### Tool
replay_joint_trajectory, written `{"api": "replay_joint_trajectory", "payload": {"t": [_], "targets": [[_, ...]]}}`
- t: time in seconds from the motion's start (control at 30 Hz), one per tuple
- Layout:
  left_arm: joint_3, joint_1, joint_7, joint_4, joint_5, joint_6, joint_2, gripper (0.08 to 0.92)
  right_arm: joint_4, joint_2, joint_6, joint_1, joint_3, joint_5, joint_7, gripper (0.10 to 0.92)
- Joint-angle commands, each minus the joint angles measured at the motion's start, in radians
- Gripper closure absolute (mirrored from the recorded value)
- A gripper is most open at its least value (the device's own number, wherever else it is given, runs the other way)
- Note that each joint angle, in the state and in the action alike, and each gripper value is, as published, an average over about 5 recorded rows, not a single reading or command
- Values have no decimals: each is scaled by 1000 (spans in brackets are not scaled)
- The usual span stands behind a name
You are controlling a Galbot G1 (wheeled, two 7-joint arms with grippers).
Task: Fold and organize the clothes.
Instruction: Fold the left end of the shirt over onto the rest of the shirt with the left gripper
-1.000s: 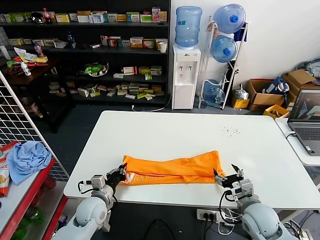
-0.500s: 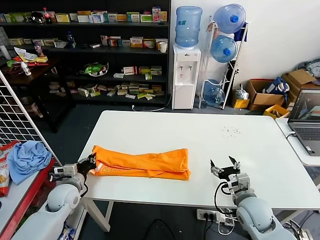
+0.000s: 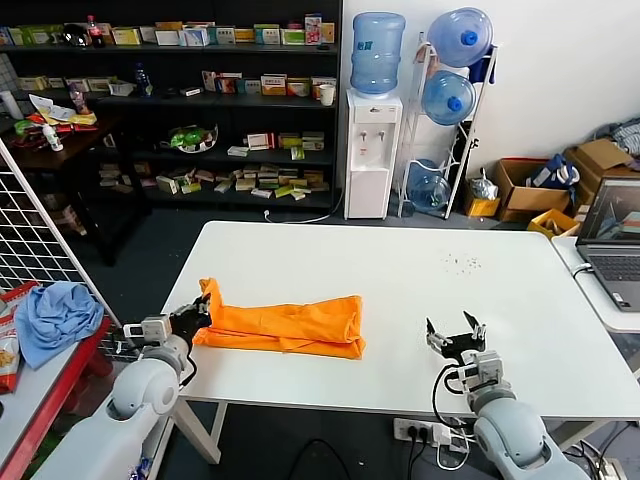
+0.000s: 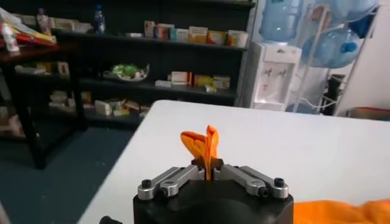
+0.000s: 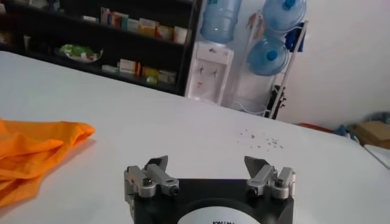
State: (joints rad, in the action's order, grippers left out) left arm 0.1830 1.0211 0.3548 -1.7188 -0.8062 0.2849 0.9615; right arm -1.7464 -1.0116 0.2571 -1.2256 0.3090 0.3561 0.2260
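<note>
- T-shirt (image 3: 285, 327): I see a bright orange shirt folded into a long, narrow band lying flat on the white table (image 3: 400, 270). Soft creases run along its length, and no lettering shows.
- Position: I find the band near the table's front-left corner, parallel to the front edge. Its left end reaches the left edge and stands up in a small peak; its right end stops short of the middle of the front edge.
- Left gripper (image 3: 192, 318): I have it at the table's left edge, fingers clenched on the raised end of the T-shirt. In the left wrist view a tuft of orange fabric (image 4: 205, 143) stands upright, pinched between the closed fingers (image 4: 167, 180).
- Right gripper (image 3: 455, 338): I have it low over the front edge, right of centre, well apart from the T-shirt. Its fingers (image 5: 149, 173) are spread wide and hold nothing.
- Open room: I see bare table surface between the shirt's right end and the right gripper, and across the whole far half and right side. A few dark specks (image 3: 462, 263) lie toward the far-right part.
- Surroundings: a laptop (image 3: 615, 240) sits on a separate surface beyond the right edge; a light blue cloth (image 3: 55, 315) lies on a red shelf beyond the left edge.
</note>
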Motion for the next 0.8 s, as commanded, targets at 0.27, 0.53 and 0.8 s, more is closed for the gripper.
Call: {"api": "replay_joint_trajectory", "payload": {"t": [0.27,0.53,0.8], "targets": [[-280,-111,141,-43,-44,23,292,873,35,-19,-39,-6,7,-79,-18,203],[-328,-112,174,-10,-17,12,401,873,52,-30,-35,17,6,-73,-15,203],[-360,-112,122,97,23,-85,467,864,61,-39,-30,35,-2,-67,-13,203]]}}
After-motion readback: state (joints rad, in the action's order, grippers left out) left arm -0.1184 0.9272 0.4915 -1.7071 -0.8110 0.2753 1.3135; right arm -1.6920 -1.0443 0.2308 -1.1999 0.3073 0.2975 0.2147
